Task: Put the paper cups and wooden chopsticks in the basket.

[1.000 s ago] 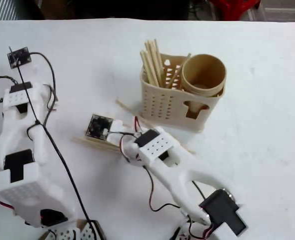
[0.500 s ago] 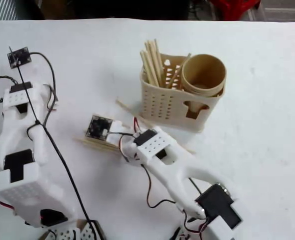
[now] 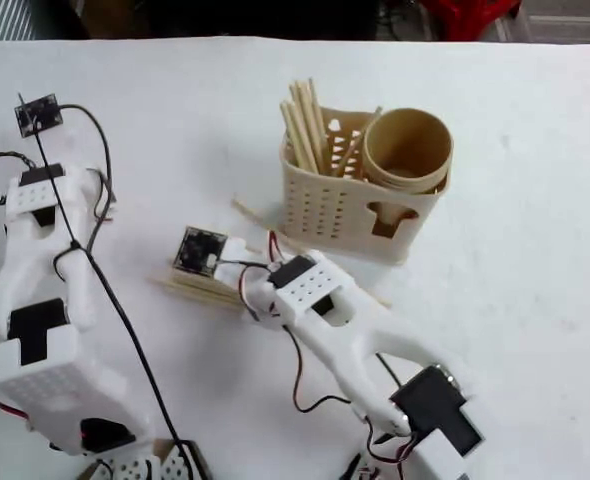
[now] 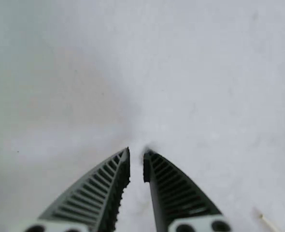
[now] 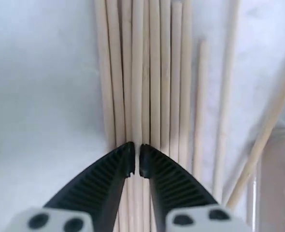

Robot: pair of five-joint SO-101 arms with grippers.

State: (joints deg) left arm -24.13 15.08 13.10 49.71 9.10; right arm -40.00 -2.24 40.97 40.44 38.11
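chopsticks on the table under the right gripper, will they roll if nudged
Likely: the chopsticks look like thin round rods loose on the smooth table, so they'd probably roll. Straight wood, probably stiff and light. Lying side by side unbound, they may scatter when the right gripper grabs.

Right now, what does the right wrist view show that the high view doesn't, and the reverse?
Right wrist view: the right gripper, its tips nearly together, just over a bundle of loose chopsticks lying side by side.
High view: the basket holding paper cups and upright chopsticks, plus the left arm off to one side.
Shared: the loose chopsticks lying on the white table.
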